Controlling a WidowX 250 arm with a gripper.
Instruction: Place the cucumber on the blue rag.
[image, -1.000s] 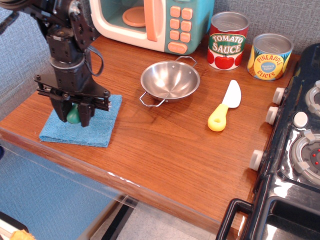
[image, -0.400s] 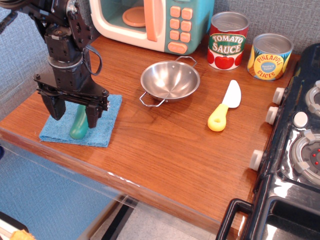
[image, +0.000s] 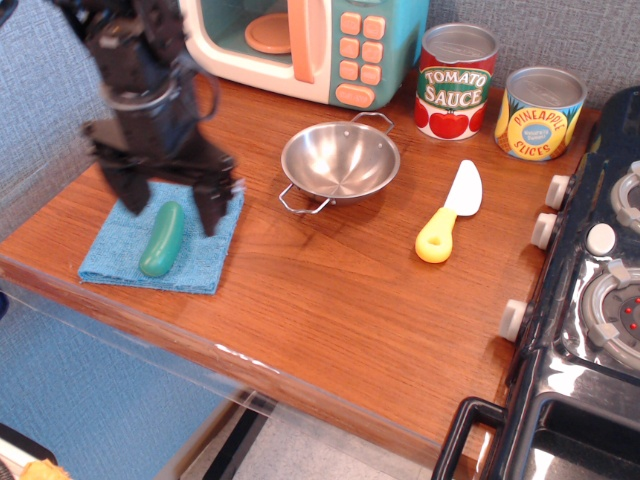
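Note:
The green cucumber (image: 162, 239) lies flat on the light blue rag (image: 200, 262) at the front left of the wooden counter. My gripper (image: 172, 208) is open and empty, raised just above the cucumber, with one finger on each side of it and touching nothing. The arm is blurred from motion.
A steel bowl (image: 340, 162) stands right of the rag. A yellow-handled white toy knife (image: 449, 212) lies further right. A toy microwave (image: 305, 42), a tomato sauce can (image: 455, 81) and a pineapple can (image: 539, 113) line the back. A black stove (image: 590, 300) is at the right.
The gripper opened and let go of the cucumber, which now lies flat on the rag. The gripper has risen and spread wider.

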